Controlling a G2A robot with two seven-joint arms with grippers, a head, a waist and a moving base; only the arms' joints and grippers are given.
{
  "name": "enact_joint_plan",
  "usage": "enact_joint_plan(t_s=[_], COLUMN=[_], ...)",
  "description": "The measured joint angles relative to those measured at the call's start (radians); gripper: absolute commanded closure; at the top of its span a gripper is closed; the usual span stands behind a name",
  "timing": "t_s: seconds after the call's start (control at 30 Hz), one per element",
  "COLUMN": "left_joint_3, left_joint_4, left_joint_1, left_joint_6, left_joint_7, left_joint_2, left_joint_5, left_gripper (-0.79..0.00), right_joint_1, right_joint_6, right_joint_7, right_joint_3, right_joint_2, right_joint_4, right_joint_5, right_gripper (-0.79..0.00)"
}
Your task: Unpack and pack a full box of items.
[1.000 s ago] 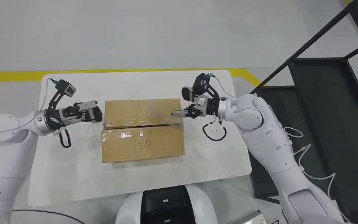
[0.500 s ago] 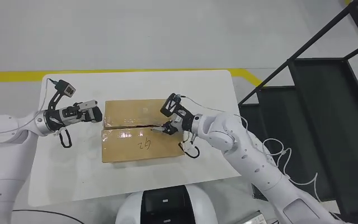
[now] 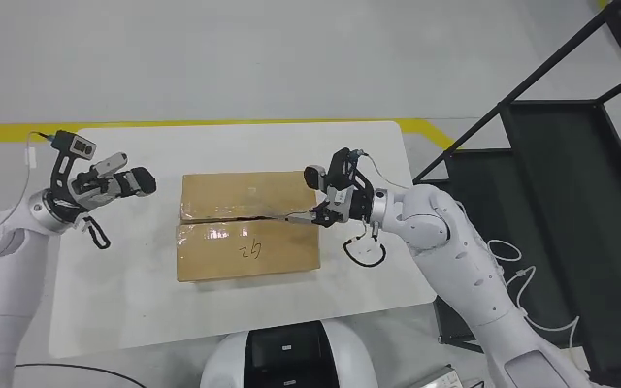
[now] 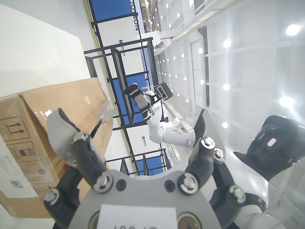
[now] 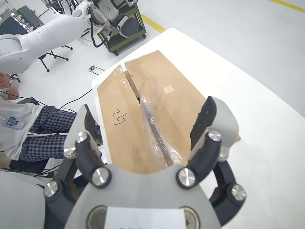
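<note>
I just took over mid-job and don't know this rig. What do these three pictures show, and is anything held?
A two-armed robot works at a white table. The top view looks down from above its arms; the other two come from cameras on each wrist. A cardboard box lies on the table, clear tape wrinkled along its centre seam. The left gripper, off to the box's side, is open and empty. The right gripper, over the seam's end, is open and holds nothing.

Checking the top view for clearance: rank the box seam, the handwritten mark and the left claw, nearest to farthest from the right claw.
1. Box seam, its end beside the right claw.
2. Handwritten mark, on the robot's side of the seam.
3. Left claw, past the seam's other end.
</note>
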Motion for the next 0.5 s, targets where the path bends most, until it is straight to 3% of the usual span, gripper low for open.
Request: enact_joint_plan(t_s=[0.5], left_joint_3=[-0.023], left_joint_4=[0.001], left_joint_1=[0.014], left_joint_6=[-0.008], left_joint_7=[-0.017], left_joint_2=[0.006], left_joint_5=[0.030], left_gripper=[-0.785], right_joint_1=[0.000], right_joint_6=[-0.010], right_joint_7=[0.040], right_joint_3=[-0.029], right_joint_2=[0.000], right_joint_4=[0.007], right_joint_5=[0.019], right_gripper=[-0.785])
